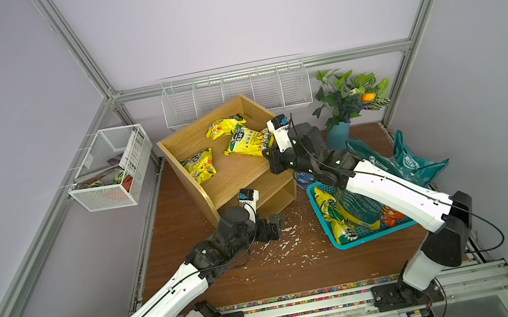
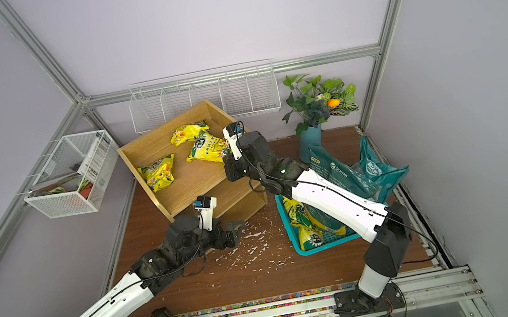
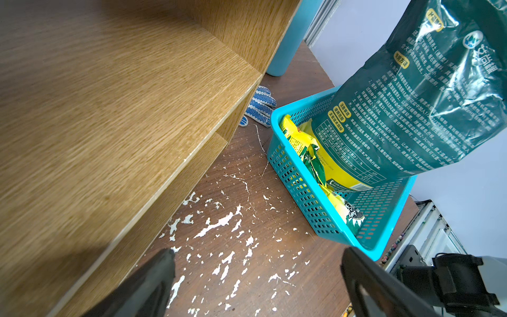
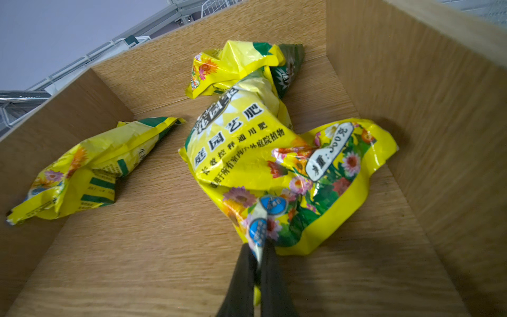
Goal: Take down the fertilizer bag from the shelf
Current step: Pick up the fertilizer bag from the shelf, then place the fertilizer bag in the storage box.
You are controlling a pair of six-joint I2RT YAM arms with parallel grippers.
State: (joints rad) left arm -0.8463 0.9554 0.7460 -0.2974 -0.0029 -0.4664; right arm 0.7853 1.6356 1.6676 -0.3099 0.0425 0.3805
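The fertilizer bag (image 4: 263,153) (yellow, printed with flowers) lies crumpled on the top tier of the shelf (image 1: 231,177), close to that tier's right side panel. The right fingers (image 4: 242,274) are clamped together on its near edge, with a fold of the plastic pinched between them. In both top views the right arm reaches in over the shelf's right front corner to the bag.

Two more yellow bags share the tier. One (image 4: 241,66) is bunched just behind the gripped one, touching it, and the other (image 4: 90,170) lies well apart by the left panel. The lower tiers show only bare wood where they can be seen. The shelf stands askew on the desk (image 1: 265,276), its open front turned toward the arms.

The left fingers (image 3: 365,280) are spread apart and hold nothing. They hang well above the desk just in front of the shelf's bottom tier, above a scatter of white flecks (image 3: 216,225).

To the right of the shelf stands a blue basket (image 3: 299,192) with yellow-and-green bags in it and a dark teal bag (image 3: 428,96) propped on top. A dotted glove (image 3: 260,105) lies between shelf and basket. Behind these stands a vase (image 1: 338,138) of greenery. A wire rack (image 1: 234,92) hangs on the back wall and a mesh basket (image 1: 108,169) on the left rail.
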